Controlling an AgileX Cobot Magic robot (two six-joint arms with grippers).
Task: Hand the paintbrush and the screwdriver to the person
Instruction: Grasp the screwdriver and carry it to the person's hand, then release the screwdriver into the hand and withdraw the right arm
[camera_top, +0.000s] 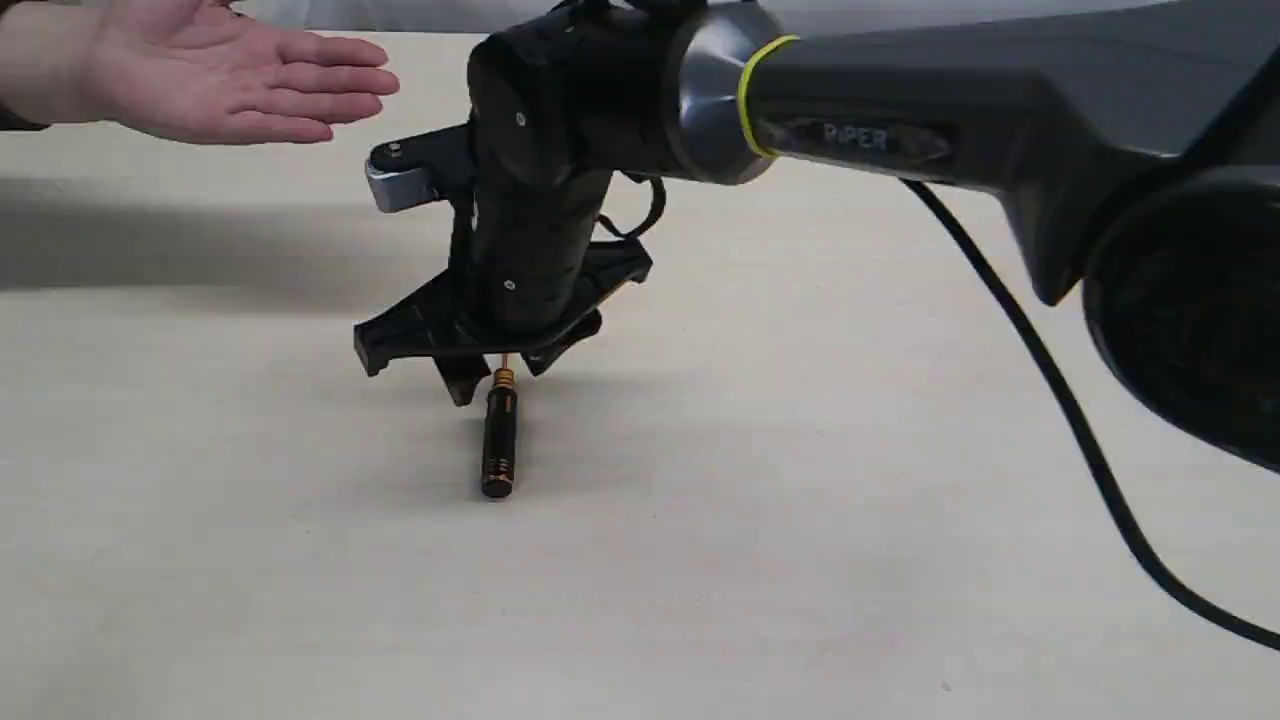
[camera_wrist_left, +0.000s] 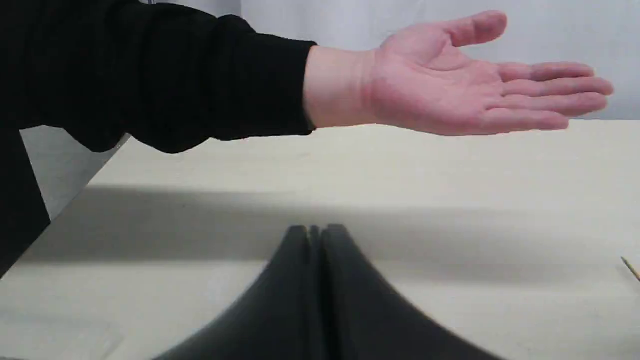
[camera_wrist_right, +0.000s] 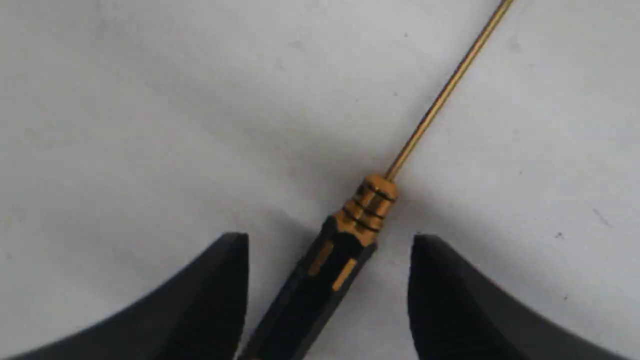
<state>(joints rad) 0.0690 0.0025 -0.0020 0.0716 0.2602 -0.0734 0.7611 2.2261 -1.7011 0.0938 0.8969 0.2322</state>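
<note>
The screwdriver (camera_top: 499, 440) lies flat on the pale table, black handle toward the camera, gold collar under my right gripper (camera_top: 500, 375). In the right wrist view the screwdriver (camera_wrist_right: 345, 250) lies between the two fingers of the right gripper (camera_wrist_right: 330, 240), which is open, with a gap on each side of the handle. My left gripper (camera_wrist_left: 316, 230) is shut with nothing in it, well above the table. The person's open palm (camera_top: 230, 85) is held above the table at the far left; the same hand (camera_wrist_left: 450, 85) shows beyond the left gripper. The paintbrush is out of view.
The right arm (camera_top: 900, 130) stretches in from the right across the middle, trailing a black cable (camera_top: 1050, 400). The hand throws a wide shadow on the table (camera_top: 200, 250). A black sleeve (camera_wrist_left: 150, 75) covers the person's forearm. A thin gold shaft tip (camera_wrist_left: 631, 267) shows at the edge.
</note>
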